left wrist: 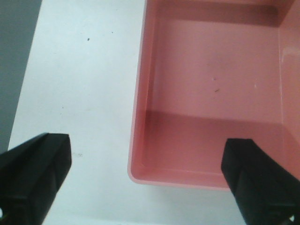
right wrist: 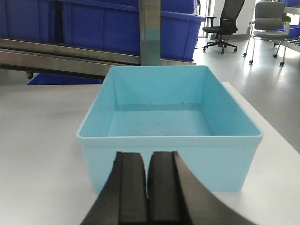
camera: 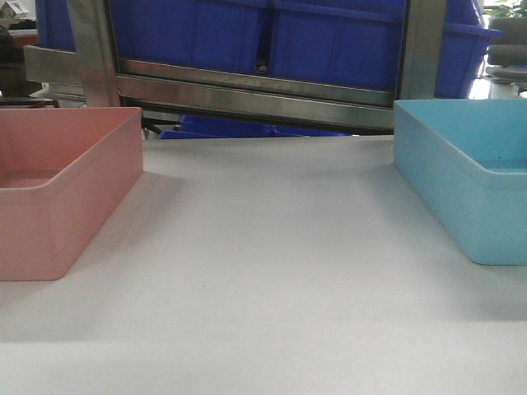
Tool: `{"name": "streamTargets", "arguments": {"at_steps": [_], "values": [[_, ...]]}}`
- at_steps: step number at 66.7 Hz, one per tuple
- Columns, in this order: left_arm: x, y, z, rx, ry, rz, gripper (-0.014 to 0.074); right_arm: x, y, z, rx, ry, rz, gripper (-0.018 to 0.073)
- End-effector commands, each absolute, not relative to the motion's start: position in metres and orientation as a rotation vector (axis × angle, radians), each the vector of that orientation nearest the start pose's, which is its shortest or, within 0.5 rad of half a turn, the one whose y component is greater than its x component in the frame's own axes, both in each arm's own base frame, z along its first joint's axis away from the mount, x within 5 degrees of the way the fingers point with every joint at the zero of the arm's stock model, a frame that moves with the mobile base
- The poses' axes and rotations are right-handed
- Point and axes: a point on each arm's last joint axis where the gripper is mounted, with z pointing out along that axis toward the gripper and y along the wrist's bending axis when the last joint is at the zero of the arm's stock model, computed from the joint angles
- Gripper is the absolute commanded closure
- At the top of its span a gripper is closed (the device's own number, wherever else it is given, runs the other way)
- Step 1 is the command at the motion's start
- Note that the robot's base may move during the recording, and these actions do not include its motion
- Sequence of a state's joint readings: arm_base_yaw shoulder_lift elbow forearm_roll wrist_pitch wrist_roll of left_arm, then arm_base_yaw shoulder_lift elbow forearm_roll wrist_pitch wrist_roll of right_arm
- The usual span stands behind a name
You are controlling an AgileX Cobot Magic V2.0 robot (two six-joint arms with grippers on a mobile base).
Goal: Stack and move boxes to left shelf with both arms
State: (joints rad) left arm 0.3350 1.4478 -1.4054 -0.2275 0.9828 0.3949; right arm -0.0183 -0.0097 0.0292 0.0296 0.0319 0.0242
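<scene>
Black plastic fingers of the right gripper are seen pressed flat together at the bottom of the right wrist view, with nothing between them. They are aimed at the middle of the nearest wall of the light blue open-top plastic bin, and they appear to be held just short of that wall. The bin is set upright on the white table, mouth up and nothing in it. A broad wall is turned squarely to the gripper, and the side walls run away toward the rack. Foreshortening keeps its longer axis from being settled.

In the left wrist view the left gripper is spread wide. One finger is held over bare table, the other over the near end of the salmon pink open-top plastic bin, so that the bin's near left corner is straddled. Whether it is touched cannot be told.

From the front camera the pink bin is found at the left and the blue bin at the right, well apart, their inner walls both running toward the rear.

Behind the table a stainless steel rack frame is seen, loaded with dark blue plastic crates. Office chairs are visible farther off
</scene>
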Motion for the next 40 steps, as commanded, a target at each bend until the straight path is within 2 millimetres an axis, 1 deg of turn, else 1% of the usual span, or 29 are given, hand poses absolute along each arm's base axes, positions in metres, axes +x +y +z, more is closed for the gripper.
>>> {"name": "streamTargets", "arguments": {"at_steps": [1,9,14,18,25,34,40], "values": [[0.312,0.092,0.380,0.017,2.411,0.015,0.0043,0.053,-0.001,0.217,0.044,1.401,0.021,0.0505],[0.341,0.102,0.356,0.013,2.470,-0.005,0.0043,0.053,-0.001,0.217,0.044,1.401,0.021,0.0505],[0.357,0.105,0.344,0.006,2.491,-0.035,0.0043,0.053,-0.001,0.217,0.044,1.401,0.021,0.0505],[0.371,0.110,0.329,0.001,2.523,-0.050,0.0043,0.053,-0.001,0.217,0.044,1.401,0.021,0.0505],[0.389,0.116,0.305,-0.008,2.561,-0.066,0.0043,0.053,-0.001,0.217,0.044,1.401,0.021,0.0505],[0.406,0.121,0.268,-0.027,2.618,-0.089,0.0043,0.053,-0.001,0.217,0.044,1.401,0.021,0.0505],[0.412,0.122,0.248,-0.026,2.661,-0.104,0.0043,0.053,-0.001,0.217,0.044,1.401,0.021,0.0505]]}}
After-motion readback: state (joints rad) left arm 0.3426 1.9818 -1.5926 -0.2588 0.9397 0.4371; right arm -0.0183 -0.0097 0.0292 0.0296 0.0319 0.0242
